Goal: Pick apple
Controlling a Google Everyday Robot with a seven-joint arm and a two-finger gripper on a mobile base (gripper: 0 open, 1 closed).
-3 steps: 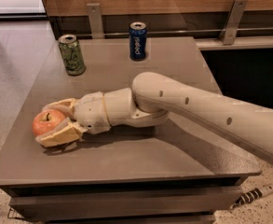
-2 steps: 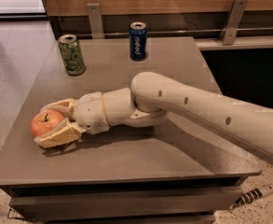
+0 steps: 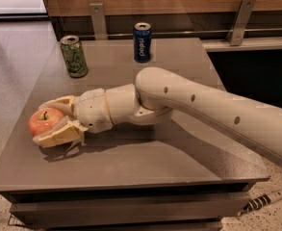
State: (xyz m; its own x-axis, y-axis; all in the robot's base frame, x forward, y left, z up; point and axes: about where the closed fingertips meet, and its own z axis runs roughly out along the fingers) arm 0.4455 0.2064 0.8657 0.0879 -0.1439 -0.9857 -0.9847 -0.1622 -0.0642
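Observation:
The apple (image 3: 43,121) is round, red-orange with a short dark stem, at the left side of the grey table (image 3: 131,167). My gripper (image 3: 49,123) reaches in from the right and is shut on the apple, one cream finger (image 3: 58,101) behind it and the other finger (image 3: 58,134) in front and under it. The apple seems to sit a little above the table top, with a shadow beneath it. My arm stretches across the table from the right edge of the view.
A green soda can (image 3: 73,56) stands at the back left of the table. A blue soda can (image 3: 142,42) stands at the back middle. A wooden wall with metal brackets runs behind. A cable lies on the floor at the lower right.
The gripper and the apple have risen slightly and shifted a little left. The cans have not moved.

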